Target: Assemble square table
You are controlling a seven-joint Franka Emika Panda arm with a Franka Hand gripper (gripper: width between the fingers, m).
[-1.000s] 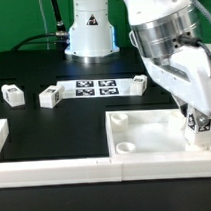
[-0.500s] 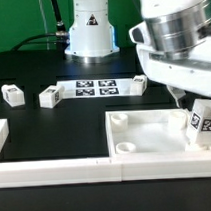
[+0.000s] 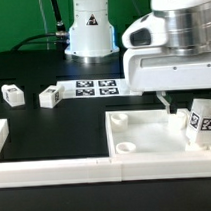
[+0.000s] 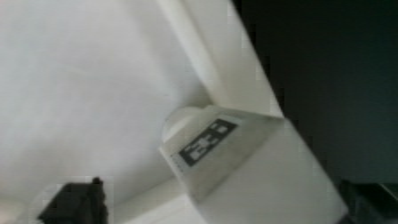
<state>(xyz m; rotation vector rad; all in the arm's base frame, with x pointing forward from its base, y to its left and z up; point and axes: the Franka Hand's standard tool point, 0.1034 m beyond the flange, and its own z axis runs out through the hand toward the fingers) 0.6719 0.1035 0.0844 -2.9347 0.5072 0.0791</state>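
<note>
The square table's white top [image 3: 145,131] lies at the front of the exterior view's right, rim up, with a round socket [image 3: 125,149] at its near corner. A white tagged leg [image 3: 202,124] stands in its right corner, leaning slightly. My gripper [image 3: 185,97] hangs just above that leg, open and holding nothing. In the wrist view the leg [image 4: 217,142] sits against the top's rim [image 4: 222,60], between my dark fingertips [image 4: 75,200] and clear of them. Two more legs [image 3: 12,93] [image 3: 50,95] lie on the black table at the left.
The marker board [image 3: 96,89] lies mid-table in front of the arm's base. Another small white block [image 3: 138,84] shows beside it, partly hidden by my arm. Long white border bars [image 3: 57,169] run along the front edge and the left side [image 3: 0,134].
My gripper has opened and let go of the leg, and turned almost in place. The leg stays standing in the top's right corner.
</note>
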